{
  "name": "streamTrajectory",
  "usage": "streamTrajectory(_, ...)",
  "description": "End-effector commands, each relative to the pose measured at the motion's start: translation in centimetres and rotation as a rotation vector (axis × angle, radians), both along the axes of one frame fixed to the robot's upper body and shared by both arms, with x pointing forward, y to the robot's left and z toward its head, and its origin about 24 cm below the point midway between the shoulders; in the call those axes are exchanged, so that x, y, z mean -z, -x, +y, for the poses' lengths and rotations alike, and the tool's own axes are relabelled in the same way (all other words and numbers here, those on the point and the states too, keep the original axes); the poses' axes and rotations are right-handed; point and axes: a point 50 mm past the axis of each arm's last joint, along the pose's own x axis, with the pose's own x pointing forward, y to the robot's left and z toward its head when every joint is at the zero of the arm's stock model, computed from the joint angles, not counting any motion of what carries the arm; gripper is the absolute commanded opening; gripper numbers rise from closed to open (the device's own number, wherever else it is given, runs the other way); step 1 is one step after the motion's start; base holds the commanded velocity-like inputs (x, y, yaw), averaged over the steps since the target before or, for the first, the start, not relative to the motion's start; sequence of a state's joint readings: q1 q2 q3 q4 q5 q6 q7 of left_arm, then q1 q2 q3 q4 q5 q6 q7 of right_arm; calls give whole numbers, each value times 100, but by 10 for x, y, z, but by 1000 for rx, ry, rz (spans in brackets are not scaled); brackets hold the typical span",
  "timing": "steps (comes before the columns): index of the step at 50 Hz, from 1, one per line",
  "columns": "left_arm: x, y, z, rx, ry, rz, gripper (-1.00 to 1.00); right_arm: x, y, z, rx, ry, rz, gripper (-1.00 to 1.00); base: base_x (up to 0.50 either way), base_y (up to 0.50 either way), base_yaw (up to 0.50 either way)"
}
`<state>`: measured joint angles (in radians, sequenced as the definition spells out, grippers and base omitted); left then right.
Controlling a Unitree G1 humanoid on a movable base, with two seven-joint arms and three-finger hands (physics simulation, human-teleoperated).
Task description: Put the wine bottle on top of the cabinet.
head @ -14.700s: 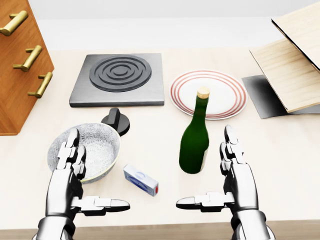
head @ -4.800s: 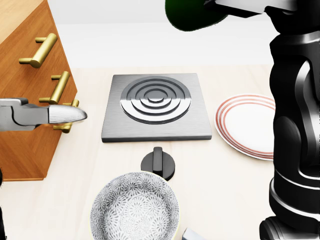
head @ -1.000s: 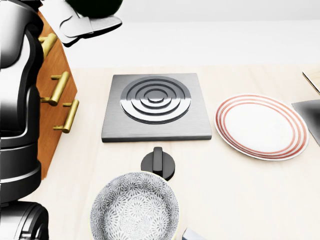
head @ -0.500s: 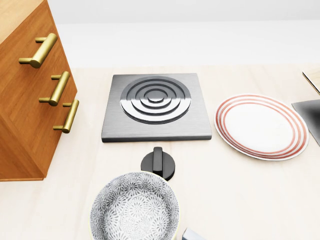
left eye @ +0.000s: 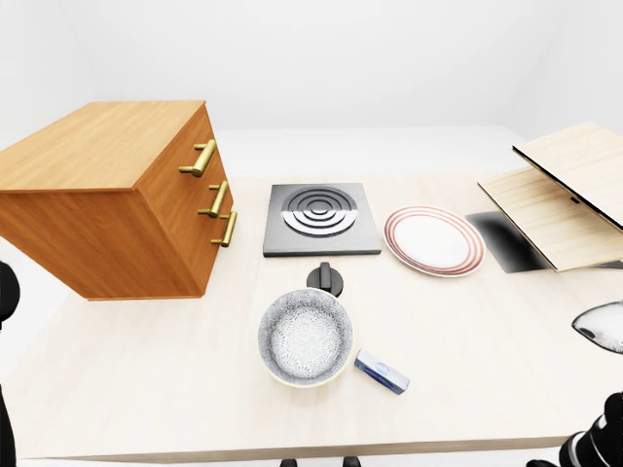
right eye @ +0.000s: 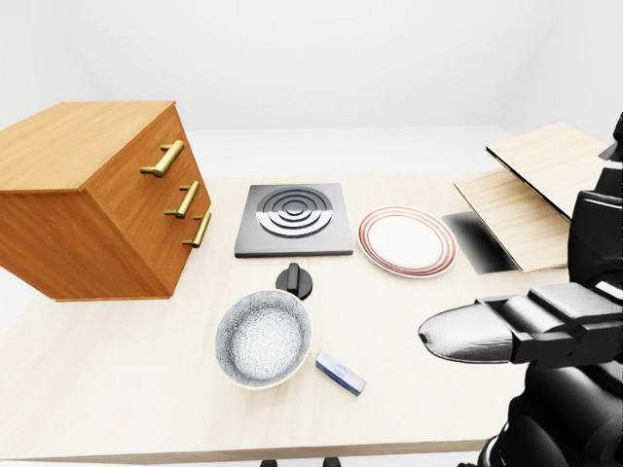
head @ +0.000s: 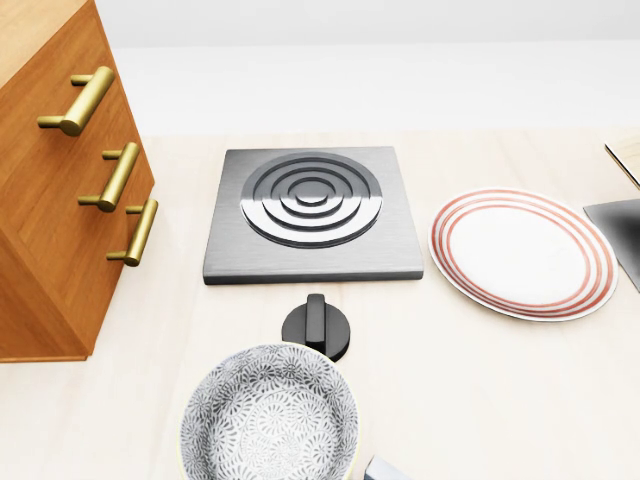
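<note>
The wine bottle does not show in any view. The wooden cabinet (left eye: 97, 146) with three brass handles (head: 118, 176) stands at the left of the table, and its flat top is bare. My right hand (right eye: 458, 339) comes in from the right of the right-eye view, high over the table, with one silver finger stretched out to the left and nothing in it. Its tip also shows at the right edge of the left-eye view (left eye: 604, 326). My left arm just shows at the left edge of the left-eye view.
A grey hob plate (head: 312, 210) lies mid-table with a black knob (head: 316, 325) below it. A patterned bowl (head: 268, 415), a red-ringed plate (head: 522, 250), a small blue box (left eye: 382, 372), and wooden boards (left eye: 565, 195) over a dark mat (left eye: 511, 241) also stand there.
</note>
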<state>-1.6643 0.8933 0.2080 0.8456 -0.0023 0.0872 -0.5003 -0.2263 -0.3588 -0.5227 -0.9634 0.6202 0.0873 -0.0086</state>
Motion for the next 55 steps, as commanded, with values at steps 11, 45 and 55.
streamTrajectory(11, 42, -6, 51, -1, 156, 137, -99, -1, 0, 4, 24, 37, -19, 100, 0, 0, 0)
streamTrajectory(45, 115, -43, 58, 23, 188, 411, -99, 0, -1, 7, 78, 89, -22, 100, 0, 0, 0)
streamTrajectory(55, 158, -50, 69, -2, 285, 507, -98, 3, 0, 9, 94, 106, -15, 100, 0, 0, 0)
